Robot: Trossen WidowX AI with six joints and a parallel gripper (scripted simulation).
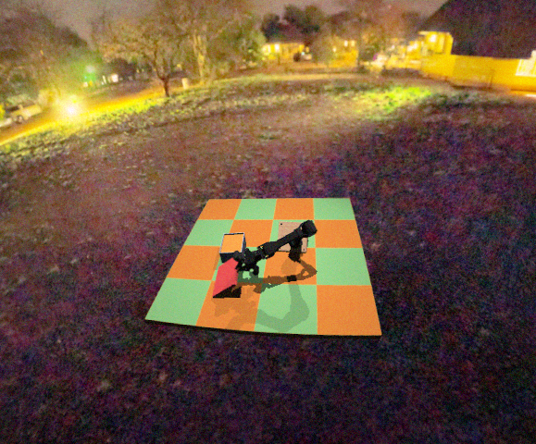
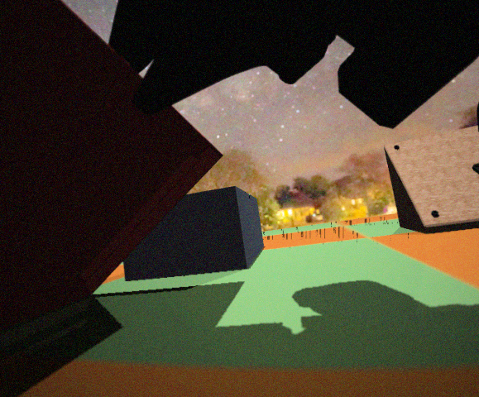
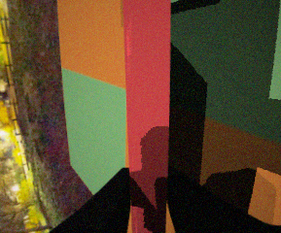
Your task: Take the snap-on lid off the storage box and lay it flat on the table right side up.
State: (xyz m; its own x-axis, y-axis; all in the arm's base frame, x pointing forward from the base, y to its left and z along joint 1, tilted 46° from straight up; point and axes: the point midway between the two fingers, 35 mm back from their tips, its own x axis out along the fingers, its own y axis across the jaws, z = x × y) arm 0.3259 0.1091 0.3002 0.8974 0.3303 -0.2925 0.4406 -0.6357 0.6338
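The storage box (image 1: pixel 231 252) (image 2: pixel 188 239) stands upright and open, with dark blue walls and a pale rim in the top view; its inside looks orange. The red lid (image 1: pixel 225 278) (image 2: pixel 59 149) (image 3: pixel 147 73) is off the box, on the near side of it in the top view. It is steeply tilted, with one edge low over the table; whether that edge touches the table is unclear. My black gripper (image 1: pixel 237 262) (image 3: pixel 149 172) is shut on the lid, with a finger on each side of it in the wrist view. Much of the lid is dark in the exterior view.
The table (image 1: pixel 344 308) (image 2: pixel 324 265) has green and orange squares and open edges all round. The arm's tan base plate (image 1: pixel 286 234) (image 2: pixel 444 179) is right of the box, partly hidden by the arm. Arm shadows cross the squares.
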